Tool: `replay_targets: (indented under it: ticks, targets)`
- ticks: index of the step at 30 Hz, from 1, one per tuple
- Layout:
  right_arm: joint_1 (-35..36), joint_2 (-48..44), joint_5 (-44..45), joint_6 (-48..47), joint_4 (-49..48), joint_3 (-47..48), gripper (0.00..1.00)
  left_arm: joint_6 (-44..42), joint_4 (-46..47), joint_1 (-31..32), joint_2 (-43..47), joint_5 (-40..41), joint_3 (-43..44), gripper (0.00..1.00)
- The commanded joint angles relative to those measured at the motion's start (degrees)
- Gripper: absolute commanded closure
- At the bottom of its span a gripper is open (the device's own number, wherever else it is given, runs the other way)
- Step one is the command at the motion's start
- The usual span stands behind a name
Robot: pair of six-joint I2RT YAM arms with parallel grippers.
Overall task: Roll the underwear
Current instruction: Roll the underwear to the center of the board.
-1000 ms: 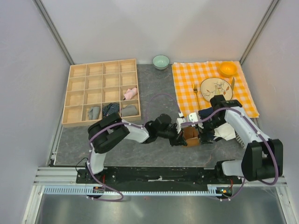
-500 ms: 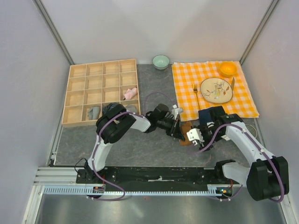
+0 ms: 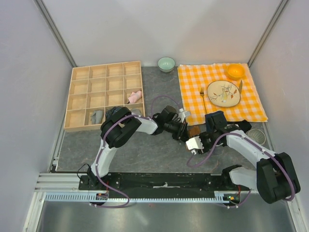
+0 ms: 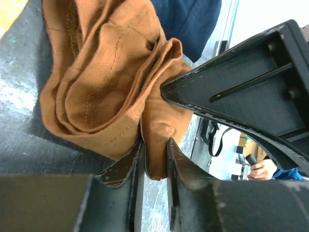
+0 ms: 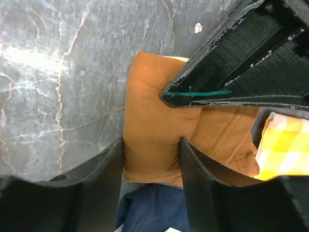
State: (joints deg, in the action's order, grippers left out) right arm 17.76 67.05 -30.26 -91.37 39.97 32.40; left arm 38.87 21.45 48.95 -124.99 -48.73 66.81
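The rust-brown underwear (image 3: 194, 131) is a bunched bundle on the grey table between my two grippers. In the left wrist view it (image 4: 101, 92) fills the frame, and my left gripper (image 4: 153, 155) is shut on a fold at its lower edge. In the right wrist view my right gripper (image 5: 151, 150) is closing on one end of the same bundle (image 5: 154, 140), its fingers on both sides. From above, the left gripper (image 3: 184, 128) and right gripper (image 3: 198, 138) meet at the bundle. The cream-white underwear is hidden.
A navy cloth (image 5: 154, 208) lies just behind the bundle. A wooden compartment tray (image 3: 79, 96) at the left holds several rolled items. The checked cloth (image 3: 193, 89) carries a plate (image 3: 223, 93), fork and orange bowl (image 3: 235, 71). A green bowl (image 3: 166, 63) stands at the back.
My right gripper has come down and is closing on the brown bundle. My left gripper has shifted back a little with the bundle in it.
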Motion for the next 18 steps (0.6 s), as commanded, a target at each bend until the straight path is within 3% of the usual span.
replay_targets:
  ticks: [1,2,3,6,11,15,18]
  targets:
    - [0.61,2.74,5.56,1.98,-1.73,-3.66,0.53,1.03,-3.28,0.27,1.48,8.28,-3.68,0.7]
    - [0.61,3.0,5.65,2.51,-1.47,-3.92,0.58,0.77,-2.56,0.36,2.81,9.61,-4.48,0.61]
    - [0.61,3.18,5.74,3.47,-1.12,-3.93,0.67,0.24,-1.34,0.36,4.3,10.92,-5.45,0.57]
    - [0.61,4.23,4.95,5.67,1.95,-1.92,0.77,-2.74,2.8,0.36,11.94,19.08,-10.45,0.48]
    - [-1.4,11.86,-1.01,5.07,16.68,5.64,0.83,-12.66,11.04,2.2,24.93,25.95,-23.63,0.4]
    - [-5.53,24.05,-4.54,1.29,26.28,14.06,0.84,-21.27,31.91,6.85,30.06,28.68,-35.85,0.38]
    - [-8.87,32.34,-7.26,-2.13,33.67,19.6,0.84,-32.6,40.3,12.82,29.11,30.78,-40.52,0.38]
